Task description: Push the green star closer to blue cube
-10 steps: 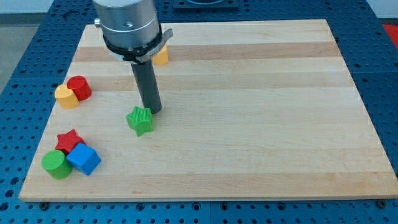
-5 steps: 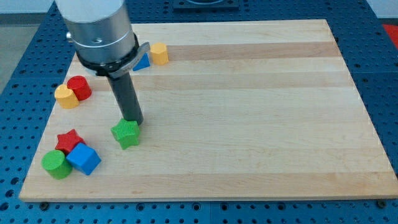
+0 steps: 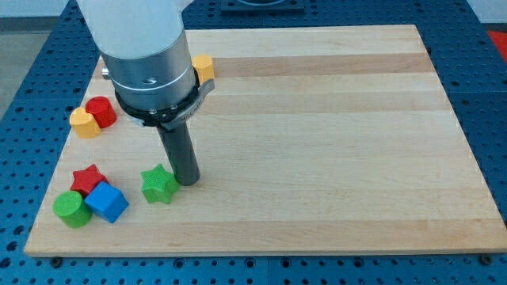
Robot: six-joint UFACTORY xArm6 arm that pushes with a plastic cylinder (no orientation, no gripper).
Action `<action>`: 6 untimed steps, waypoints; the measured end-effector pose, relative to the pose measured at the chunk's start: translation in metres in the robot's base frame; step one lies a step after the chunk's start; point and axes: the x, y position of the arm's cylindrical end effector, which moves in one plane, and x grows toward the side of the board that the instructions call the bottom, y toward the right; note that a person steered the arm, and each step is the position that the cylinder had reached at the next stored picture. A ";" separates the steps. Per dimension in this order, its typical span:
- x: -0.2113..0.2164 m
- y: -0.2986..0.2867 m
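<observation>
The green star (image 3: pixel 158 184) lies on the wooden board (image 3: pixel 333 142) near the view's bottom left. The blue cube (image 3: pixel 107 202) sits to its left and a little lower, with a small gap between them. My tip (image 3: pixel 188 181) stands right against the star's right side. The rod rises from there to the grey arm body above.
A red star (image 3: pixel 87 179) and a green cylinder (image 3: pixel 72 210) touch the blue cube. A red block (image 3: pixel 101 112) and a yellow block (image 3: pixel 84 123) sit at the left edge. A yellow block (image 3: pixel 204 68) shows at the top, beside the arm.
The green star has moved down and left, closer to the blue cube. My tip has moved from the star's top right side round to its right side.
</observation>
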 end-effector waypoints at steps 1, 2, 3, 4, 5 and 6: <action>0.001 -0.009; 0.002 -0.019; 0.005 -0.026; 0.007 -0.029; 0.007 -0.030; 0.007 -0.032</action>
